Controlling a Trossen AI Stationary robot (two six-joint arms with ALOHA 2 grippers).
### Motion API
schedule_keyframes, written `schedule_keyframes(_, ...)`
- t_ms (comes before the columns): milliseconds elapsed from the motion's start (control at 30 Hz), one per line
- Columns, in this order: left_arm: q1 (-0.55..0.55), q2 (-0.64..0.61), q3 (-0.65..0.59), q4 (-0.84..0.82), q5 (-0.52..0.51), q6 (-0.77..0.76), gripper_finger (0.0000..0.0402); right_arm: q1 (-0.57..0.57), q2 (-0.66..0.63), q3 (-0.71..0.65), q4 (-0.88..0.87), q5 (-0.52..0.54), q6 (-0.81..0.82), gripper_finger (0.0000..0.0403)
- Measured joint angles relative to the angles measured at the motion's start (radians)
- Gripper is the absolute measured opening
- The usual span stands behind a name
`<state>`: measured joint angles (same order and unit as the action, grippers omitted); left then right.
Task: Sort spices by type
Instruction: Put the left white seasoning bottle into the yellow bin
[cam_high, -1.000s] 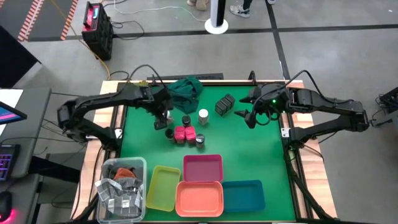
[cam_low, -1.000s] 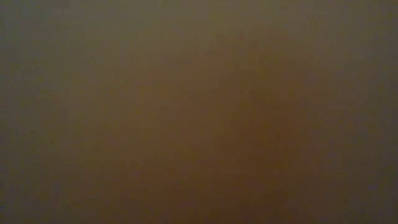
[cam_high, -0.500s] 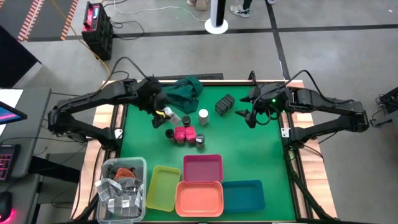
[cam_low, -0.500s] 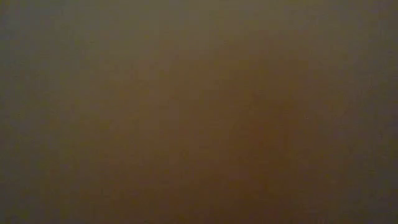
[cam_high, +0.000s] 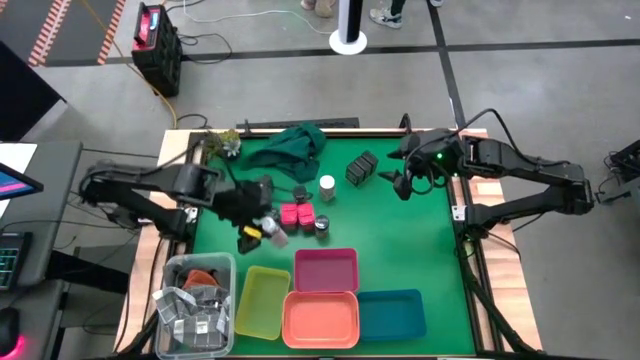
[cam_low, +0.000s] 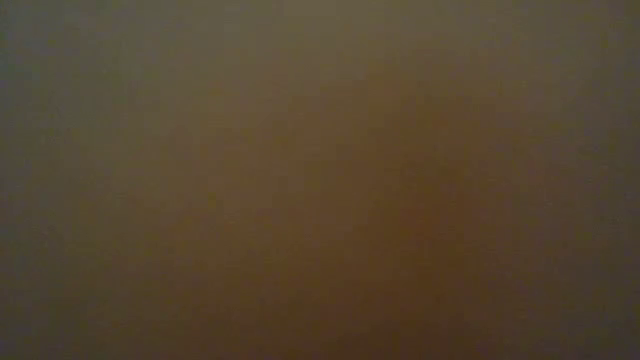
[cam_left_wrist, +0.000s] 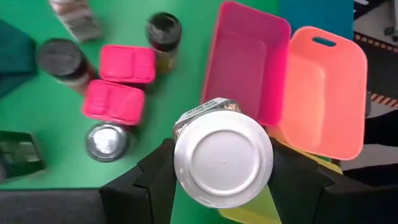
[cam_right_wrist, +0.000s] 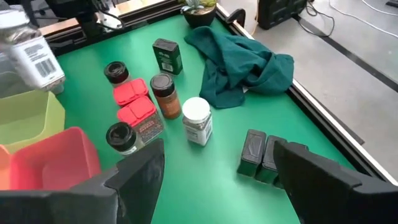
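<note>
Spices (cam_high: 300, 212) clustered mid-table, seen from above: pink blocks, dark round jars, a standing white-lidded jar (cam_high: 327, 186), grey square boxes (cam_high: 362, 168) nearer the right arm. Left gripper (cam_high: 258, 228) clamped on the held jar (cam_high: 272, 236), just beyond the yellow tray (cam_high: 262, 300). Yellow, pink (cam_high: 326, 270), orange (cam_high: 322, 318) and blue (cam_high: 392, 312) trays all empty; clear bin (cam_high: 197, 300) full of packets.

Low view: dark, nothing discernible.

Left wrist view: white lid gripped between both fingers, over the pink tray's edge.

Right wrist view: right gripper (cam_right_wrist: 214, 180) spread wide, holding nothing. Barcode label on the held jar; other label print unreadable.
</note>
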<state>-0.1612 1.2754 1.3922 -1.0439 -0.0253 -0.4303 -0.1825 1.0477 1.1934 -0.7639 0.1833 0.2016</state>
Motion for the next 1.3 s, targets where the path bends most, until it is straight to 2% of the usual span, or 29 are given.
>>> schedule_keyframes(267,-0.127,0.053,0.000,0.019,-0.015,-0.135,0.0197,0.028,0.007,0.000,-0.006,-0.002,0.014,0.0324)
schedule_keyframes(600,-0.238,0.156,0.000,0.041,-0.057,-0.201,0.0197,0.077,0.046,-0.001,-0.009,-0.002,0.044,0.0324)
schedule_keyframes(833,-0.269,0.253,0.000,0.038,0.004,-0.169,0.0197,0.105,0.086,-0.001,-0.010,-0.001,0.044,0.0324)
schedule_keyframes(1100,-0.278,0.278,-0.006,-0.046,0.001,-0.181,0.0197,0.110,0.080,-0.001,-0.012,-0.001,0.037,0.0324)
schedule_keyframes(1300,-0.285,0.298,-0.041,-0.033,0.024,-0.184,0.0197,0.109,0.078,-0.001,-0.009,0.000,0.036,0.0324)
